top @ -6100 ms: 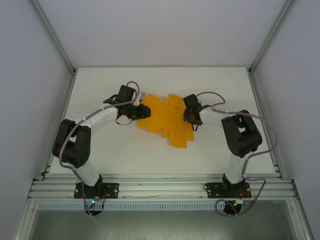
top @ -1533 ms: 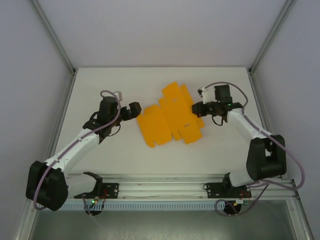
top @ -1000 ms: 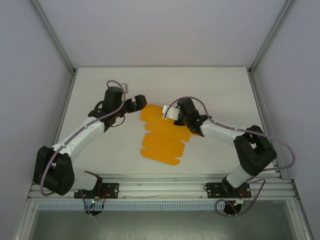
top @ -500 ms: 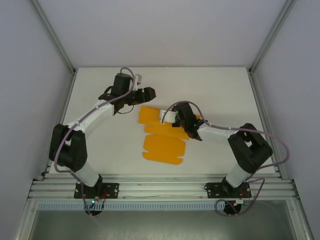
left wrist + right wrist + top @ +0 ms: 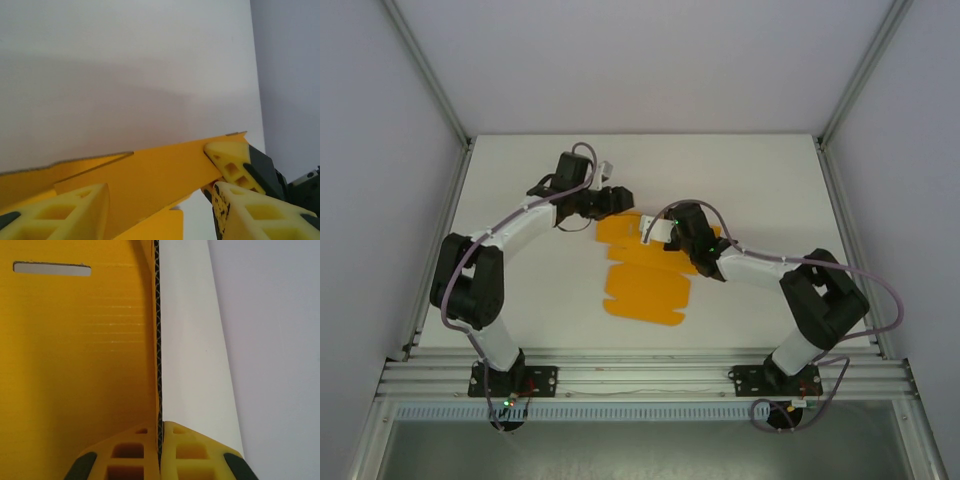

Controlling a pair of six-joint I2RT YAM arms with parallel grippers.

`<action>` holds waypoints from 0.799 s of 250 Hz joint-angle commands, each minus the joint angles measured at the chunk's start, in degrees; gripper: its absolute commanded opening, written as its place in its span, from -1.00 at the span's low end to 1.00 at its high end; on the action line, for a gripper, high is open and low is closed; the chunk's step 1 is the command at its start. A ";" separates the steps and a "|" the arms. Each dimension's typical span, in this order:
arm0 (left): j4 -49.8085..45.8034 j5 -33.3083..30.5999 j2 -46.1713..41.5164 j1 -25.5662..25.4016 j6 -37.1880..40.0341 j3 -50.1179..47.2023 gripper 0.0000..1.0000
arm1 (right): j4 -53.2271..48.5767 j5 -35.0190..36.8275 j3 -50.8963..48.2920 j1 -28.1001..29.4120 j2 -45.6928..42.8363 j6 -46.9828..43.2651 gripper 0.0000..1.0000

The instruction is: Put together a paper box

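We find the paper box (image 5: 645, 278) lying partly folded on the counter (image 5: 750, 170). The right fingers (image 5: 130, 450) pinch one edge, apparently steadying it; the left fingers (image 5: 65, 215), spread, straddle a flap, likely for folding.

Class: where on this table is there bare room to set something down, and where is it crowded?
Free: the table's far right corner, beyond the right arm; the near strip between the box and the front rail. Crowded: the centre, where the left pincer and right pincer meet at the box's far end.
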 commanded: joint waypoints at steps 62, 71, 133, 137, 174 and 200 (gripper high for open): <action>5.99 8.37 0.24 -2.62 -5.69 -2.70 0.08 | 6.50 -2.61 -0.06 0.37 -0.98 4.59 -1.00; 8.53 9.93 0.74 -2.68 -7.48 -3.07 0.05 | 6.33 -3.48 -0.41 0.47 -0.97 4.64 -1.00; 13.85 12.40 3.40 -4.04 -12.70 -1.53 -0.08 | 6.67 -0.81 -1.22 2.32 0.40 0.26 -1.00; 13.71 12.21 3.49 -4.15 -12.66 -1.39 -0.11 | 6.66 -0.70 -1.17 2.33 0.41 0.17 -1.00; 13.43 9.80 3.71 -4.34 -12.95 -1.79 -0.26 | 8.64 -1.24 -1.96 2.41 -0.01 0.52 -1.00; 15.11 9.91 3.96 -4.45 -14.75 -2.53 -0.39 | 8.77 -2.33 -2.51 2.72 -0.69 0.77 -1.00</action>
